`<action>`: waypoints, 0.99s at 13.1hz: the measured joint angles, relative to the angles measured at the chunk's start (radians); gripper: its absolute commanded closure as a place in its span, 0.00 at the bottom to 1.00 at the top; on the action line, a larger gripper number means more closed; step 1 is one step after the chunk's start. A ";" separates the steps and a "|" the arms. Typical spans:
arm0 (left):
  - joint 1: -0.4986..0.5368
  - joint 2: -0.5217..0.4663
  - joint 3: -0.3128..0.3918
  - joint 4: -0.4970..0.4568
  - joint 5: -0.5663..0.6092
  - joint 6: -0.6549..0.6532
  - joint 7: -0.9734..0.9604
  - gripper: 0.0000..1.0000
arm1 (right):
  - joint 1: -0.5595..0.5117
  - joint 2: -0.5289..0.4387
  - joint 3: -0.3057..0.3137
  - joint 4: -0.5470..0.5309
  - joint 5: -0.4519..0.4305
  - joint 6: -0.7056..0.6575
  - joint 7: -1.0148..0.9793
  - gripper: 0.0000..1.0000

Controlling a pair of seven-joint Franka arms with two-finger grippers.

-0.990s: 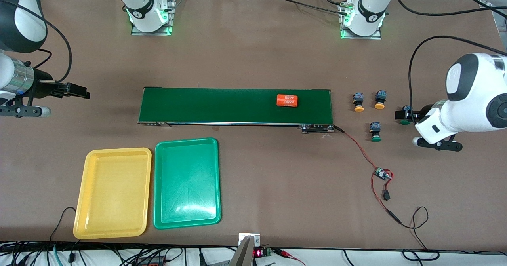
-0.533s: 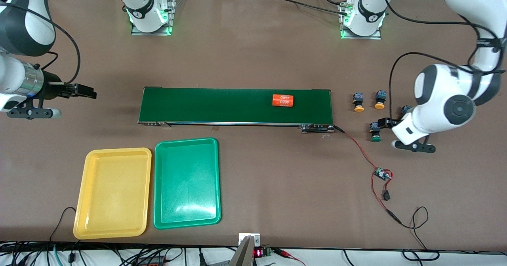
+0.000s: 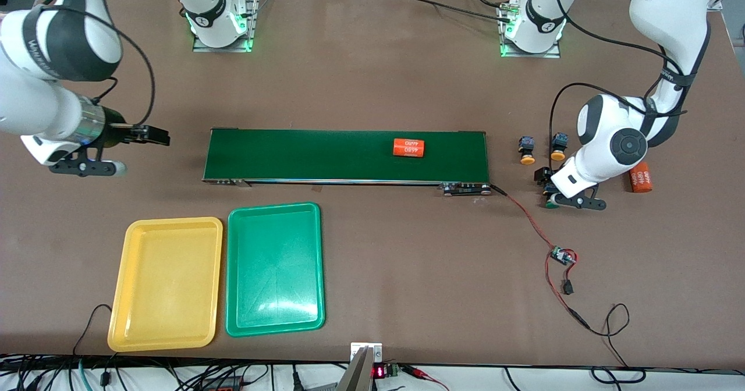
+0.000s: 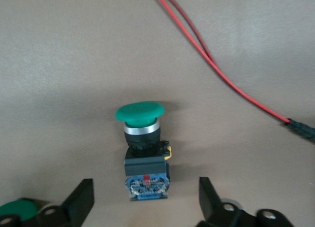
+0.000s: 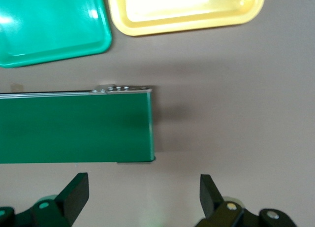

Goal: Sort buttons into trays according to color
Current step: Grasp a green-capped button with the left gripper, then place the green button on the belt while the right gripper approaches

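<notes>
Two orange-yellow buttons [image 3: 527, 150] [image 3: 558, 146] stand beside the belt's end toward the left arm's end. A green button [image 3: 551, 204] lies nearer the front camera, partly under my left gripper [image 3: 545, 179]. In the left wrist view this button [image 4: 142, 148] lies between my left gripper's [image 4: 145, 186] open fingers, which do not touch it. A second green cap [image 4: 17, 210] shows at that view's edge. The yellow tray [image 3: 166, 283] and green tray [image 3: 273, 269] lie empty side by side. My right gripper [image 3: 157, 137] is open and empty over the table beside the belt's other end.
A long dark green belt [image 3: 326, 155] carries an orange cylinder [image 3: 408, 147]. Another orange cylinder [image 3: 640, 180] lies on the table by the left arm. A red wire [image 3: 527, 216] runs from the belt to a small board [image 3: 561, 255]. The right wrist view shows the belt's end [image 5: 74, 128].
My left gripper has moved toward the belt to over the green button, uncovering an orange cylinder. My right gripper has moved toward the belt. The cylinder on the belt has drifted toward the right arm's end.
</notes>
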 measured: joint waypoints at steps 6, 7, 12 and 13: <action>0.000 0.048 0.006 0.002 0.000 0.073 -0.005 0.79 | 0.049 -0.117 0.000 -0.246 -0.001 0.226 0.032 0.00; 0.000 0.047 0.005 0.004 0.000 0.073 -0.006 0.85 | 0.049 -0.145 -0.001 -0.289 -0.002 0.245 0.032 0.00; -0.010 0.002 0.003 0.079 0.000 -0.062 -0.014 0.81 | 0.078 -0.246 0.001 -0.417 -0.002 0.277 0.083 0.00; -0.026 -0.021 0.000 0.095 0.000 -0.127 -0.019 0.81 | 0.105 -0.248 0.002 -0.420 -0.002 0.287 0.120 0.00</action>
